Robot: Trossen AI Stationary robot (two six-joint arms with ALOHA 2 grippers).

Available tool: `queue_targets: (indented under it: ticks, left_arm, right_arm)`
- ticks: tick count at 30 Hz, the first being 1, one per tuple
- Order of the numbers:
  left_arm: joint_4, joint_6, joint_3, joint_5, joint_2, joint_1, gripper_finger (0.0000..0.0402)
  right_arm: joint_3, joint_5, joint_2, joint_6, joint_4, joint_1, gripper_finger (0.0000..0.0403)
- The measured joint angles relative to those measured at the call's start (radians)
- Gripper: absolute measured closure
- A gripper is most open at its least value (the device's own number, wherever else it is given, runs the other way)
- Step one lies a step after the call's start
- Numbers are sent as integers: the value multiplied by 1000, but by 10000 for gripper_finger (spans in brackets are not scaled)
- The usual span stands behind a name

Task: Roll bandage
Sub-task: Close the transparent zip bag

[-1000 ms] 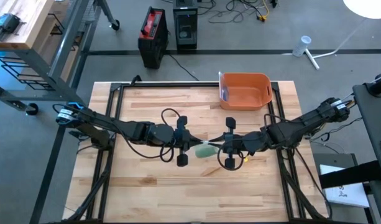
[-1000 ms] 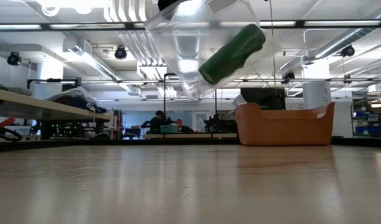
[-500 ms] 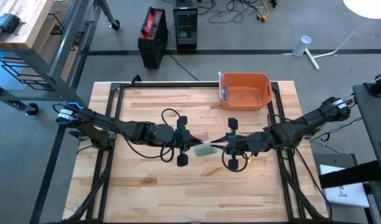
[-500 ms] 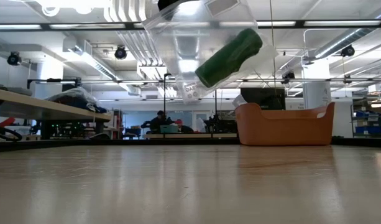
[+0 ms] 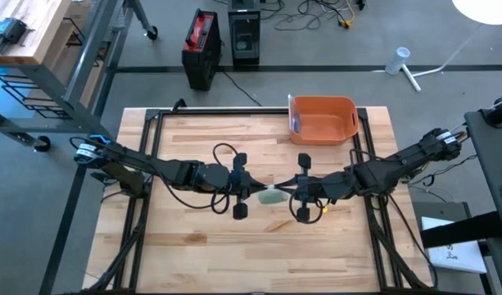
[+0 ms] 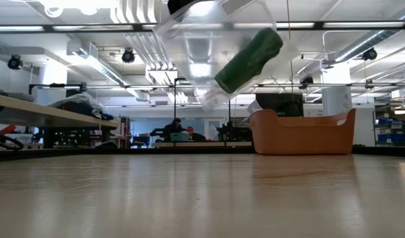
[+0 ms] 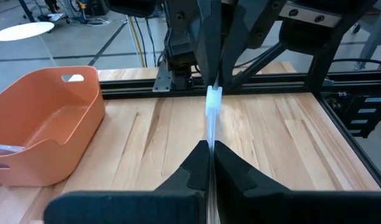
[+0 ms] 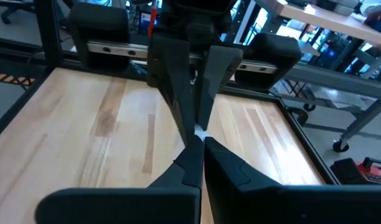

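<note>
Above the middle of the tabletop (image 5: pixel 193 246), the left pincer (image 5: pixel 252 190) and the right pincer (image 5: pixel 288 195) are facing each other, each closed on an edge of a clear bag (image 6: pixel 209 46) hanging between them. Inside the bag a green bandage roll (image 6: pixel 248 58) is lying tilted, clear of the wood. An orange bin (image 5: pixel 323 120) is sitting near the far edge. From the wrist cameras the bag is showing only edge-on as a thin strip, and the roll is hidden.

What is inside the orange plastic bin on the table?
Inside the orange plastic bin, something small and pale lies against one wall; what it is cannot be told. Otherwise its floor shows bare.
</note>
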Motion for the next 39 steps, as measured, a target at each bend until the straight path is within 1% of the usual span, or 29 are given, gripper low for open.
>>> queue_targets:
  ticks: [6, 10, 19, 25, 31, 34, 37, 39]
  left_arm:
    - [-1, 0, -2, 5, 8, -1, 401]
    - [1, 0, -2, 18, 10, -1, 401]
    - [11, 12, -2, 18, 10, -1, 401]
    - [6, 37, -2, 19, 10, -5, 401]
    - [4, 111, 0, 56, 10, -15, 401]
    - [8, 139, 0, 56, 10, -18, 401]
    - [17, 140, 0, 51, 10, -18, 401]
    - [15, 143, 0, 51, 10, -18, 401]
  right_arm:
    - [0, -1, 15, -8, 7, -9, 401]
    - [1, -34, 40, -15, 25, -12, 398]
    - [1, -37, 53, 2, 15, -13, 393]
    - [7, 6, 38, 10, -18, -14, 376]
    - [25, -1, 35, 9, -35, -14, 355]
    - [25, -20, 35, 8, -36, -14, 347]
    - [25, -100, 35, 7, -32, -14, 342]
    - [25, -113, 35, 7, -26, -13, 342]
